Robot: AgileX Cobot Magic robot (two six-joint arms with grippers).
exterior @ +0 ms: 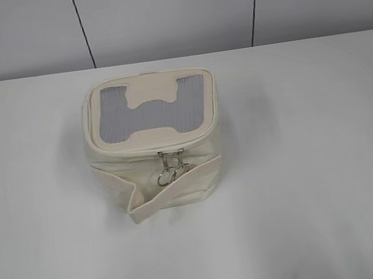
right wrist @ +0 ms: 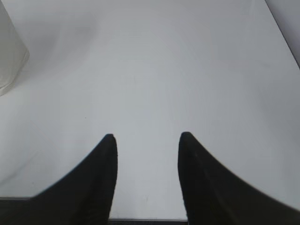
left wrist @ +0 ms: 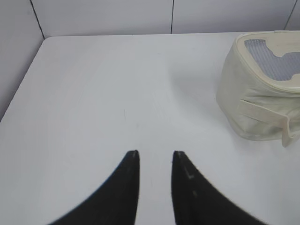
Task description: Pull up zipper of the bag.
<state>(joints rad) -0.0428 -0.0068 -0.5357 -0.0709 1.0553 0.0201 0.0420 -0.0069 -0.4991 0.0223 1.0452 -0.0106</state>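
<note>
A cream box-shaped bag (exterior: 153,144) with a grey mesh top stands in the middle of the white table. Two metal zipper pulls with rings (exterior: 170,168) hang together at its front, just under the lid seam. A loose cream strap (exterior: 173,190) wraps the front. No arm shows in the exterior view. My left gripper (left wrist: 155,153) is open and empty over bare table, with the bag (left wrist: 262,89) to its upper right. My right gripper (right wrist: 147,137) is open and empty over bare table, with the bag's edge (right wrist: 9,51) at the far left.
The white table (exterior: 319,183) ends at a grey panelled wall (exterior: 167,12) behind the bag. The table's left edge (left wrist: 18,89) shows in the left wrist view and its right edge (right wrist: 281,28) in the right wrist view.
</note>
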